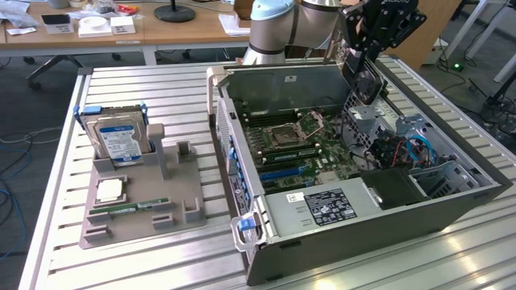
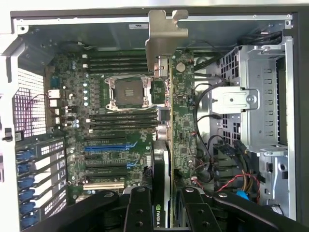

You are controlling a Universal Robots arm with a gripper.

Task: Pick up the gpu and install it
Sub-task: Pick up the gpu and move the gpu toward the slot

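Exterior view: at one o'clock, the gripper (image 1: pixel 361 55) is clamped on the gpu (image 1: pixel 367 81). The card hangs on edge over the open computer case (image 1: pixel 363 223). Pickup's done, but the card isn't seated!

Wrist view: the fingers (image 2: pixel 140 208) pinch the gpu (image 2: pixel 182 121) edge-on, silver bracket (image 2: pixel 164 29) farthest from them, motherboard (image 2: pixel 72 96) beyond. The blue slots (image 2: pixel 108 145) look empty, so installing remains, I'd say.

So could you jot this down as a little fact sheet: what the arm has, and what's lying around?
Held: the gpu, clamped in the gripper
Where: above the open computer case, over the motherboard, not yet seated
Grey stand: beside the case, on the exterior view's left
On the stand: hard drive, square silver chip, memory stick
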